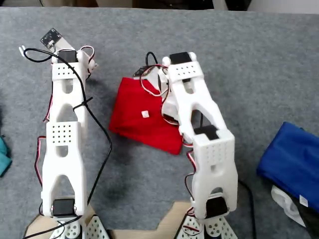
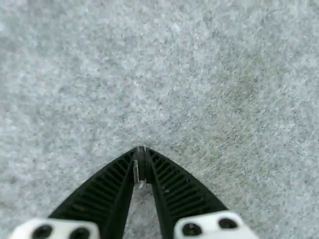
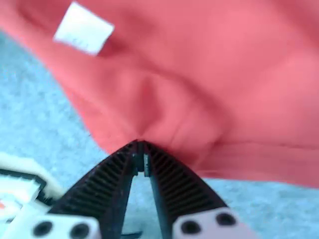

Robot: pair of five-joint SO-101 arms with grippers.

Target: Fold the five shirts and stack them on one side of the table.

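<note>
We judged the task somewhere in its middle; the red shirt (image 1: 142, 117) lay near the centre of the table (image 1: 249, 59), already drawn into a compact, roughly four-sided shape with its white label (image 1: 145, 114) up, though we could not say that its fold was finished. At the right edge a blue shirt (image 1: 294, 162) lay in a neat block on top of a white garment (image 1: 289, 199), which we took for the stack; a scrap of teal cloth (image 1: 2, 154) showed at the left edge, and we could not tell whether it was folded. The right end effector (image 3: 140, 155) was closed at the hem of the red shirt, with puckers running into its tips, so we judged it had a pinch of the fabric; the left end effector (image 2: 140, 160) was closed on nothing, above bare table toward the far left corner. Open room lay along the far edge and between the red shirt and the blue one; the right arm (image 1: 204, 134) stood over the red shirt's near-right side, and the left arm (image 1: 64, 144) stood well apart from it.
</note>
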